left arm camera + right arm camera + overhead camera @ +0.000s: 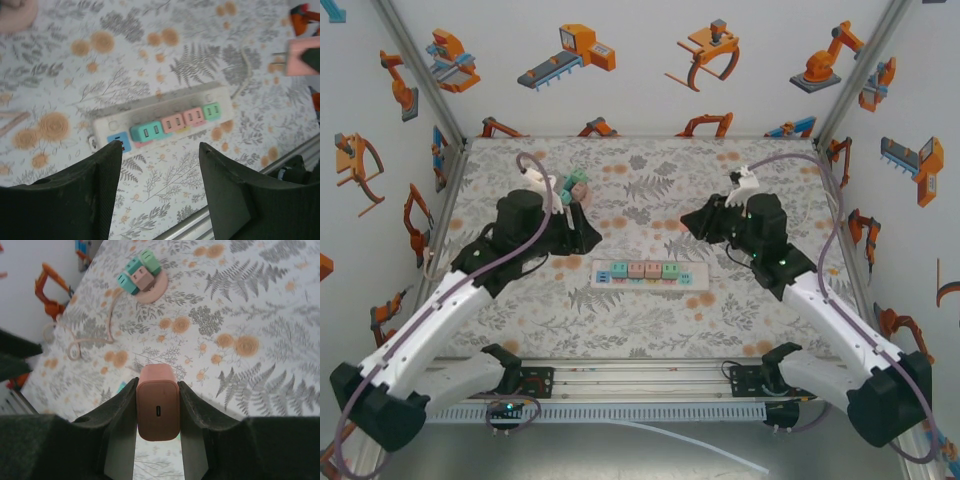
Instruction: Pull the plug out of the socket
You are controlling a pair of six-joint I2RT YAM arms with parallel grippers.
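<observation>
The right end effector [157, 385] is clenched on a salmon-pink boxy plastic charger plug [157, 410], held clear at one o'clock of the long flat white power strip [698, 271], which lies mid-table with other pastel plugs seated. The left end effector [160, 149] hangs released and empty over the strip. With this plug apparently freed, the next move likely calls for bringing it down to the table in front of the strip, at its right.

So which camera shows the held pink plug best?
The right wrist view: the pink rectangular plastic plug sits close, centred between the jaws of the right gripper. The left wrist view catches it blurry at the edge.
</observation>
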